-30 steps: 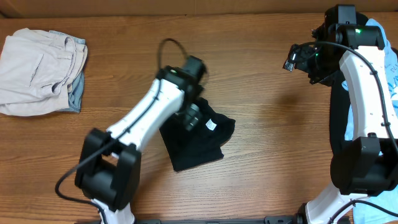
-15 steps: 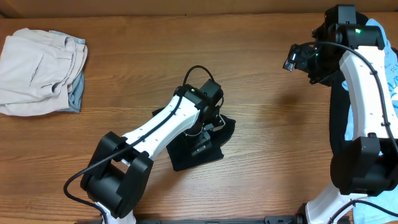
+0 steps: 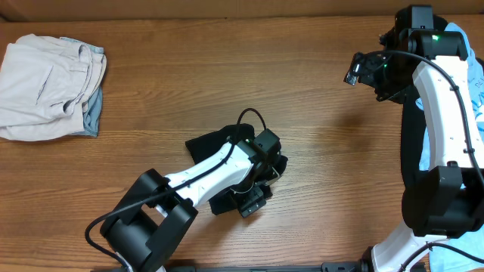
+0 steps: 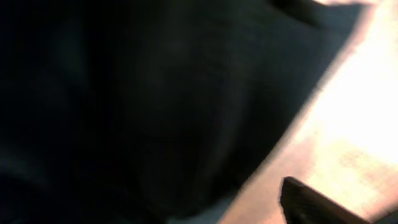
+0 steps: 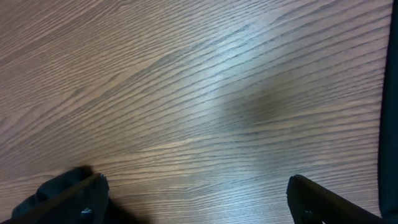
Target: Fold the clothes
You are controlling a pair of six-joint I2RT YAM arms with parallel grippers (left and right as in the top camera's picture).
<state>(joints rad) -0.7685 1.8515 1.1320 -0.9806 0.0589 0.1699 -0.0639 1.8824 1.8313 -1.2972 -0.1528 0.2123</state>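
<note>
A crumpled black fabric T-shirt (image 3: 206, 146) is being shown lying on the brown wooden tabletop (image 3: 227, 68), a little in from the middle of the near edge and bunched into an uneven lump. Part of it is being hidden by the white left arm (image 3: 204, 170), which is being held across it from the near edge. The left pincer (image 3: 252, 202) is being held low at the side of the garment nearest that edge, touching or just above the cloth. In the left wrist view almost everything is being filled by blurred black cloth, with one dark fingertip (image 4: 311, 202) showing over a bright strip of wood. This pincer is still spread, not pinching the cloth.

The right pincer (image 5: 194, 198) is being held above bare wood near the far right corner, its two fingers spread wide apart with nothing between them.

At the far left corner a folded beige cloth garment (image 3: 41, 83) is being carried on a pale blue cloth garment (image 3: 92, 117), whose edge is peeking out on the side towards the middle. Along the right edge a light blue fabric piece (image 3: 475, 83) is being partly covered by the right arm (image 3: 446, 113), with a strip of black fabric (image 3: 408, 151) just beside it.
</note>
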